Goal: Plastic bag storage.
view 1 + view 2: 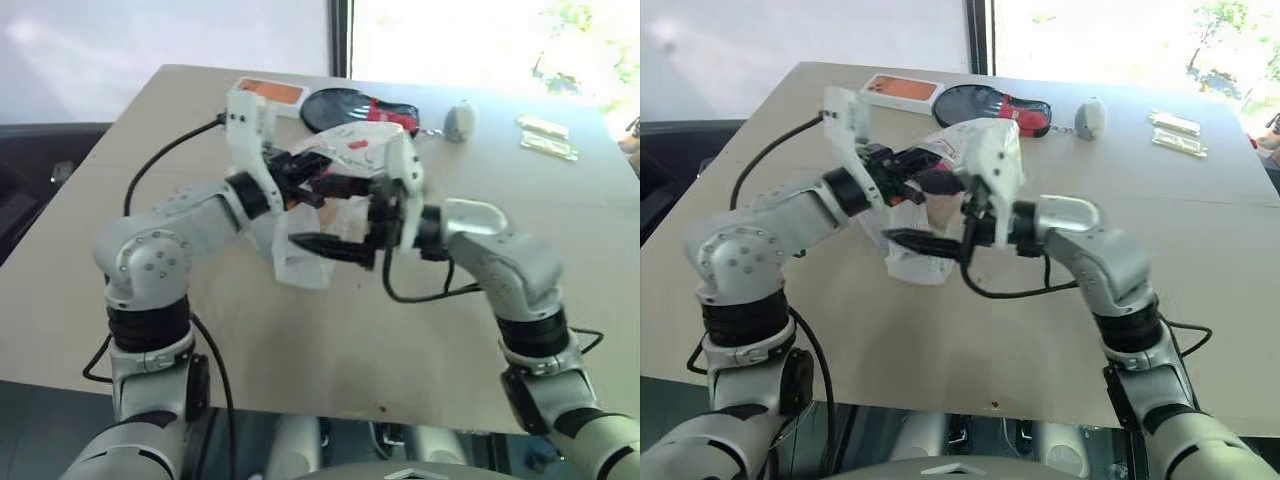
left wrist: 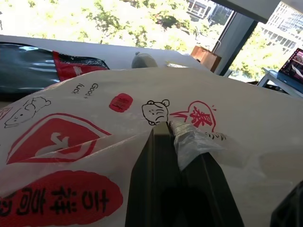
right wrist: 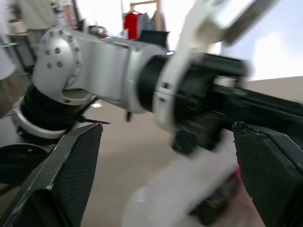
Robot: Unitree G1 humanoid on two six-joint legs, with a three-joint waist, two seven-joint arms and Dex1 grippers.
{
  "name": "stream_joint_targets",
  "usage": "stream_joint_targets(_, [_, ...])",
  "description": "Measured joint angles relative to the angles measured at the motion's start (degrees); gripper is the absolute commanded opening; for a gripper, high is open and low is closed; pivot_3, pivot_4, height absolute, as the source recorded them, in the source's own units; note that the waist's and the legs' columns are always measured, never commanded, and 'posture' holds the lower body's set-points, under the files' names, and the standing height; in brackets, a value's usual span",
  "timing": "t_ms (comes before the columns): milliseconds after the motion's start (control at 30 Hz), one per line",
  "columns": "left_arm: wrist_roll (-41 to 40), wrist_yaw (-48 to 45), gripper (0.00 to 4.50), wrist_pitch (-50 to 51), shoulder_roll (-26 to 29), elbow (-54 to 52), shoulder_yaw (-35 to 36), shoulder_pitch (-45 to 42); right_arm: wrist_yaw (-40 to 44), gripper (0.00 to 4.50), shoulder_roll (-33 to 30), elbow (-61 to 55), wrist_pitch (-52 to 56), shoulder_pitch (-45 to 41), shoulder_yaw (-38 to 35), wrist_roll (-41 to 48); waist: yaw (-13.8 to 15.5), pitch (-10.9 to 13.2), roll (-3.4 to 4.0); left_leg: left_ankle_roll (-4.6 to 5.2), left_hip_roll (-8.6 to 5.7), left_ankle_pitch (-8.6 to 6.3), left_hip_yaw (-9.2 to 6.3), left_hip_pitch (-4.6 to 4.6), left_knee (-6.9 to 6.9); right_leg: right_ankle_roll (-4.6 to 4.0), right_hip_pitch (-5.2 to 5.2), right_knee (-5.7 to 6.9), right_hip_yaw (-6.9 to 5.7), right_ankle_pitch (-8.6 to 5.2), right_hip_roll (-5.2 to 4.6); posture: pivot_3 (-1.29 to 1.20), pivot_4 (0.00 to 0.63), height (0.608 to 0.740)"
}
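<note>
Left end effector (image 2: 173, 130): fingers clenched on a fold of the thin, crinkly, translucent white plastic bag with red printed logos (image 2: 142, 109), held raised above the beige worktop (image 1: 330, 340). Right end effector (image 3: 165, 175): fingers spread wide, released, just beside the bag.

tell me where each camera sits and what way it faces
Head eyes: look forward and down at the table, both arms, left gripper, right gripper.
Left wrist: along its shut fingers pinching the plastic bag.
Right wrist: between its open fingers at the left arm.
All show the plastic bag.
</note>
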Motion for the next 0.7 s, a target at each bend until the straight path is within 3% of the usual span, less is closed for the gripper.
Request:
stream_joint_targets(67, [1.6, -0.3, 0.0, -1.4, -0.7, 0.1, -0.7, 0.0, 0.6, 4.44, -0.1, 0.2, 0.6, 0.0, -1.1, 1.5, 0.0, 0.0, 0.0, 0.01, -0.02, 0.0, 0.0, 0.0, 0.01, 0.0, 0.0, 0.01, 0.01, 0.0, -0.02, 0.0, 0.15, 0.74])
stream_joint_targets(300, [7.6, -0.6, 0.0, -4.9, -2.5, 4.2, -1.9, -0.7, 0.0, 4.44, 0.2, -4.8, 9.3, 1.4, -13.6, 25.9, -0.3, 0.0, 0.01, 0.01, 0.07, 0.0, -0.02, 0.03, 0.0, -0.01, 0.01, 0.04, 0.02, 0.0, 0.05, 0.0, 0.15, 0.74])
stream_joint_targets(400, [8.7, -1.6, 0.0, -5.8, -3.3, 4.3, -2.2, -0.7, -0.7, 4.44, -2.2, -5.2, 9.0, 1.4, -12.6, 24.8, -0.2, 0.0, 0.01, 0.02, 0.04, 0.0, 0.0, 0.04, 0.01, 0.0, 0.01, 0.03, 0.03, 0.0, 0.02, 0.0, 0.15, 0.74])
stream_joint_targets(600, [10.5, -3.2, 0.0, -6.4, -4.4, 4.8, -3.7, -0.7, -3.2, 4.44, 0.1, -3.3, 7.1, 1.4, -10.8, 23.1, -0.2, 0.0, 0.01, 0.02, 0.05, 0.0, 0.0, 0.02, 0.01, 0.0, 0.0, 0.04, 0.03, 0.0, 0.04, 0.0, 0.15, 0.74])
stream_joint_targets(700, [11.8, -3.2, 0.0, -6.8, -4.2, 4.8, -3.4, -0.6, -8.0, 4.44, -7.2, -7.5, 6.7, 2.8, -11.1, 17.8, 0.2, 0.0, 0.01, 0.02, -0.03, 0.0, -0.04, -0.03, 0.01, 0.01, 0.0, 0.02, -0.02, 0.0, -0.08, 0.0, 0.15, 0.74])
